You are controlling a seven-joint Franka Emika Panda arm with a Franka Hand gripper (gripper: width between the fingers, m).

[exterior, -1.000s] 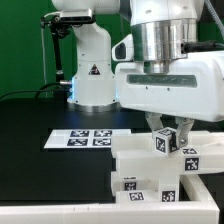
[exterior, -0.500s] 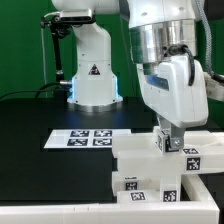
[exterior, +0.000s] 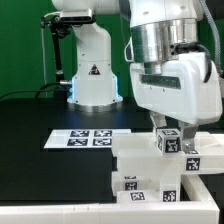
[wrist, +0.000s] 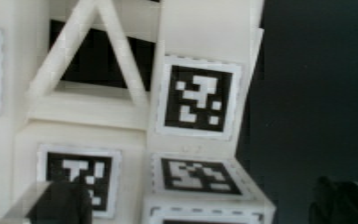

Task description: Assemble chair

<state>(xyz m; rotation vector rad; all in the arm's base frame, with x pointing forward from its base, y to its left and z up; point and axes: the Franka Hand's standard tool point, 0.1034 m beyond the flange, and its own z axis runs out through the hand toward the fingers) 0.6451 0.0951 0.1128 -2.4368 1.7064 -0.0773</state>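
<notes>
The gripper (exterior: 168, 128) hangs low over the white chair parts (exterior: 150, 165) at the near edge of the black worktop (exterior: 40, 120). Its fingers reach down around a small tagged cube (exterior: 168, 142) standing on top of the parts, open and not gripping it. The marker board (exterior: 85, 138) lies flat just beside the parts, on the exterior view's left. The wrist view shows tagged white faces (wrist: 197, 95) close up, blurred.
</notes>
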